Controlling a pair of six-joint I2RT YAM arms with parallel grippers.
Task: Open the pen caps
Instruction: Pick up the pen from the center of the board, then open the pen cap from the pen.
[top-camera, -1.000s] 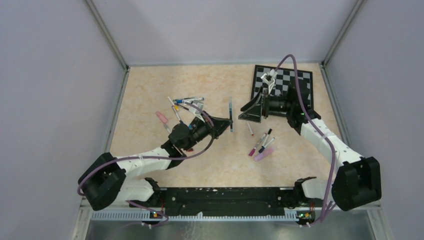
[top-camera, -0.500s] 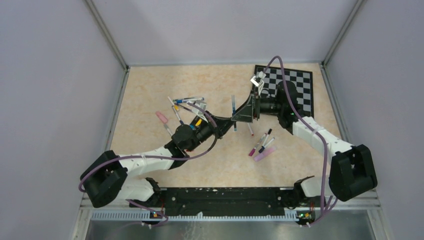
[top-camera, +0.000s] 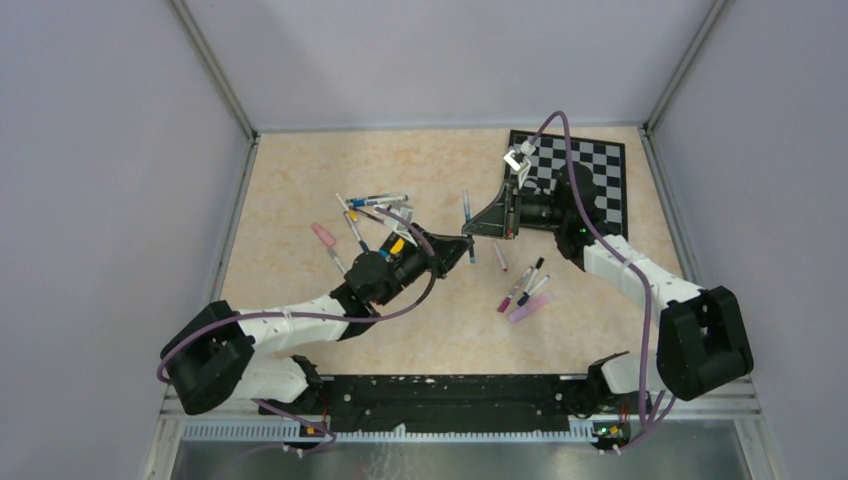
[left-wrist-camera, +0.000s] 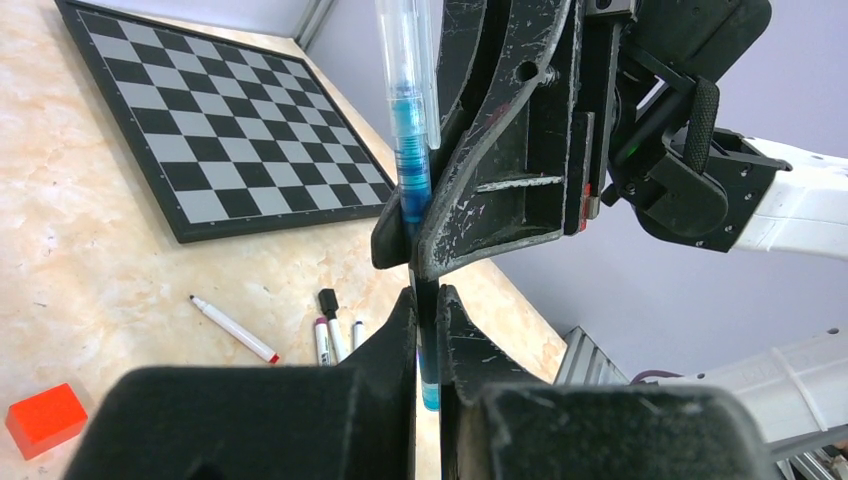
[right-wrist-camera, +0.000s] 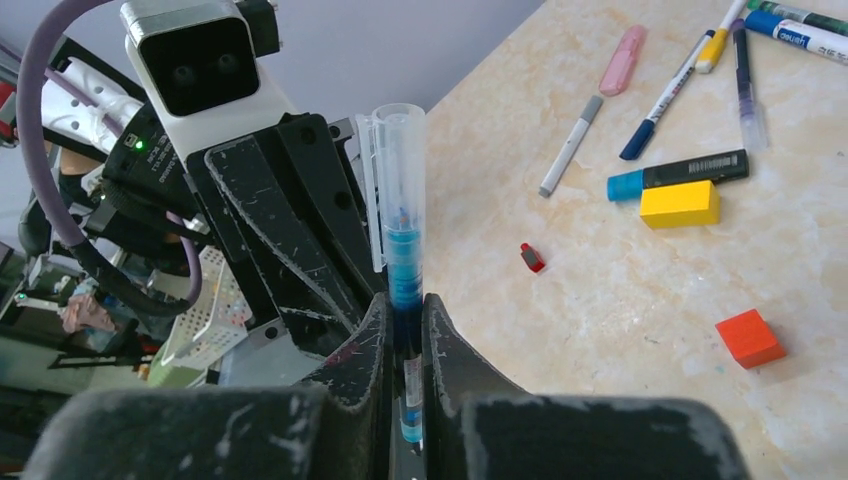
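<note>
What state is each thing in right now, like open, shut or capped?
blue pen, held up between both grippers, clear cap on.
left gripper, jaws shut on the blue pen.
right gripper, jaws shut on the blue pen.
small red cap, lying loose, off any pen.

Hardly any wording can be read anywhere. On the left side of the table, a black highlighter carries a white barcode-like strip, its marks too small to make out. A white pen near it bears blue lettering, 'deli'.
</note>
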